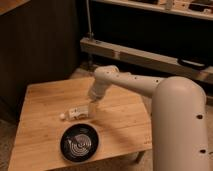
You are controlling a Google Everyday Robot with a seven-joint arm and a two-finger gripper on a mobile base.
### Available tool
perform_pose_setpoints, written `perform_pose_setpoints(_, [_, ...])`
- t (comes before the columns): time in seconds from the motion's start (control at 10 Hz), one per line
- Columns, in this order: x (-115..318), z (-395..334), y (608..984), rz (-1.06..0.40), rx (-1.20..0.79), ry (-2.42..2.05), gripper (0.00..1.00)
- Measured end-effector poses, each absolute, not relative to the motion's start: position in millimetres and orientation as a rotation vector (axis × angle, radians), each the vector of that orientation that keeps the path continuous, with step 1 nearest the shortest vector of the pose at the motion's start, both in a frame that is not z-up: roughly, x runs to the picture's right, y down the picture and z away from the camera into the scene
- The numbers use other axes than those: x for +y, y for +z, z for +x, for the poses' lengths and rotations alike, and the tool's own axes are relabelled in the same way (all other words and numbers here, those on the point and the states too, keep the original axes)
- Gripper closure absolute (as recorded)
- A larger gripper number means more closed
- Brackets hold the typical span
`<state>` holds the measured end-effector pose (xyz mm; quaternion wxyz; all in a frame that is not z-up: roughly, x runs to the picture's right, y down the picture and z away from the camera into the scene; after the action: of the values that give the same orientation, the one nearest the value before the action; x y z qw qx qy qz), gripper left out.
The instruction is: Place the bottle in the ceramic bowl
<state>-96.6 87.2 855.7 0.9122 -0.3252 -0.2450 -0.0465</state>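
The small whitish bottle (74,113) lies on its side on the wooden table (45,100), cap pointing left. My gripper (89,109) hangs from the white arm at the bottle's right end, touching or nearly touching it. The black ceramic bowl (79,142) with white curved lines stands near the table's front edge, just below the bottle and apart from it.
My white arm (150,95) reaches in from the right, its large body filling the lower right. A metal shelf rail (145,57) runs behind the table. A dark wooden wall (35,40) stands at the back left.
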Motion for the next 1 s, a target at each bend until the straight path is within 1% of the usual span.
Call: perform_pose_setpoints(1.0, [97.1,-94.8,862.1,-0.703,-0.514,-0.116,0.35])
